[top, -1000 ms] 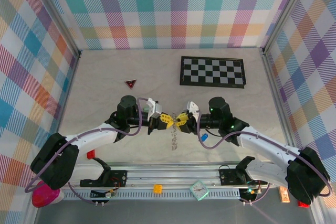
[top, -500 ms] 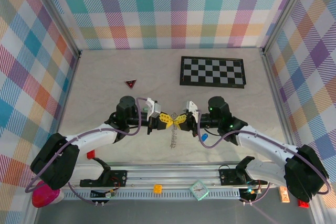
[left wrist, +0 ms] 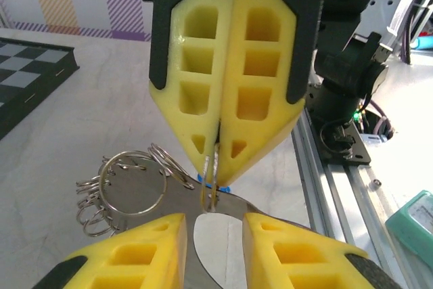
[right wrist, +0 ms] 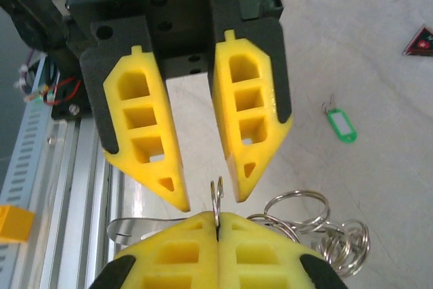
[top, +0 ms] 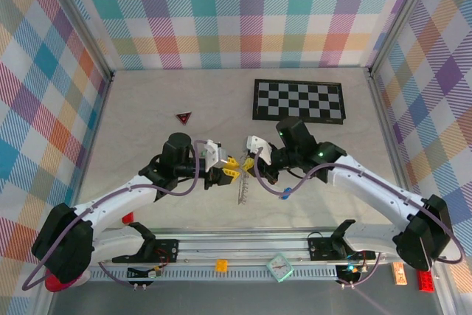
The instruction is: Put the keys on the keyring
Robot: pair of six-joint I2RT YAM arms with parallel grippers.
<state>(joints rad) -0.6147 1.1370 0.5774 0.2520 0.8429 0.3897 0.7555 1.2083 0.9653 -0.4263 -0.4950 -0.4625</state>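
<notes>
The keyring (right wrist: 217, 197) is a thin wire loop with a grey metal band (left wrist: 226, 209) and a bunch of silvery rings and chain (left wrist: 128, 182) hanging from it. My right gripper (right wrist: 217, 220) is shut on the loop, holding it above the table; it faces the left wrist view (left wrist: 218, 162). My left gripper (left wrist: 213, 225) is open, its fingertips on either side of the loop without touching it (right wrist: 211, 201). In the top view the two grippers meet (top: 230, 168) (top: 251, 161) with the chain (top: 243, 191) dangling. The green key (right wrist: 342, 126) and the blue key (top: 285, 192) lie on the table.
A checkerboard (top: 299, 100) lies at the back right and a dark red triangle (top: 183, 116) at the back left. The aluminium rail (top: 243, 245) runs along the near edge, with a teal clock (top: 280, 264) and an orange block (top: 221, 264) in front of it.
My right gripper shut on the keyring's loop, then my left gripper opened off it. My right gripper drifted a little left and away from the rail, the left hardly at all.
</notes>
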